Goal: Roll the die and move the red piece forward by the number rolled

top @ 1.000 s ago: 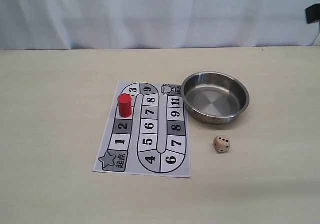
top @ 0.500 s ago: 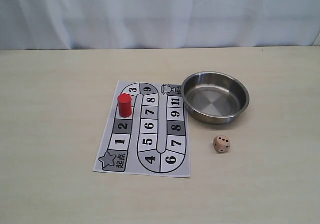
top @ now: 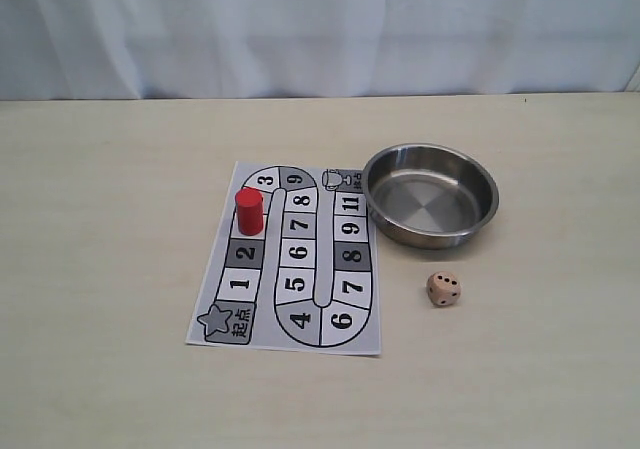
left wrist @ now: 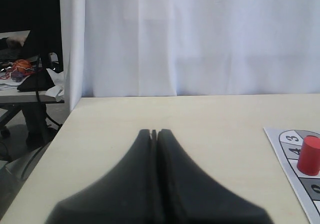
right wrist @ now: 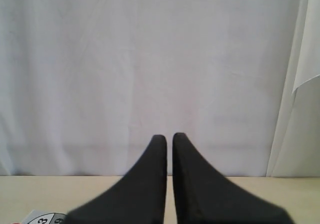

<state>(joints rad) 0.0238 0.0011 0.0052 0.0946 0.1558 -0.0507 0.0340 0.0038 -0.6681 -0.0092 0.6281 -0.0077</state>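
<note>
The red piece (top: 249,210) stands upright on the printed board (top: 300,314), on the square just past the one marked 2. It also shows at the edge of the left wrist view as the red piece (left wrist: 309,155). The die (top: 443,289), a pale wooden cube, lies on the table to the right of the board and in front of the bowl. Neither gripper appears in the exterior view. My left gripper (left wrist: 154,132) is shut and empty, over bare table well to the left of the board. My right gripper (right wrist: 170,136) has its fingers almost together with nothing between them, facing the white curtain.
A steel bowl (top: 385,227) stands empty at the board's far right corner. A white curtain (top: 320,29) closes off the back of the table. The left wrist view shows the table's left edge (left wrist: 55,134) with clutter beyond it.
A dark object at the upper right edge of the exterior view one second ago has left the frame. The piece, die and bowl have not moved.
</note>
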